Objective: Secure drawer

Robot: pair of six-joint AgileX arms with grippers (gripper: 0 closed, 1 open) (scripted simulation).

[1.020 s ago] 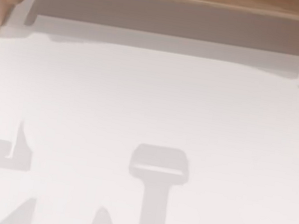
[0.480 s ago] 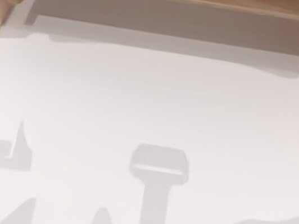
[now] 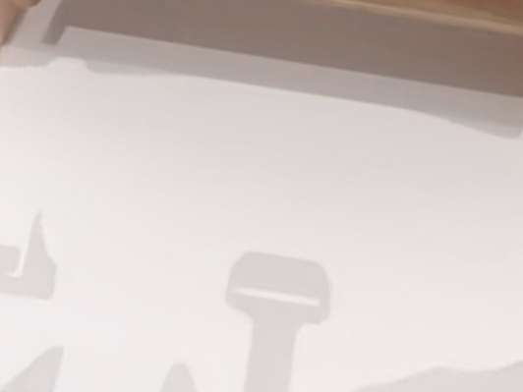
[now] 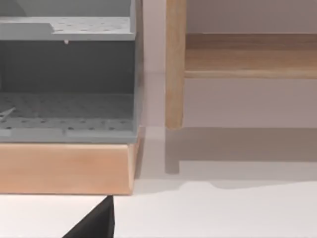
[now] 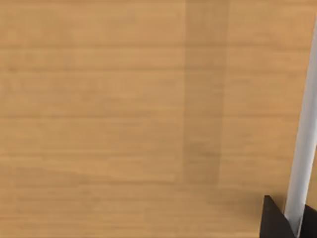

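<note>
The jaws of the right gripper (image 5: 290, 223) appear as dark tips on either side of a thin white strip (image 5: 303, 148), close against a light wood panel (image 5: 124, 109); whether they pinch it or stand open cannot be told. The left gripper (image 4: 96, 223) shows one dark tip low over the white tabletop (image 4: 223, 213), its jaws' state equally unclear, and ahead of them stand a grey perforated rack (image 4: 67, 69) and a wood post (image 4: 174, 64). An open wood frame with a crossboard lies ahead and to the right of the left jaws.
</note>
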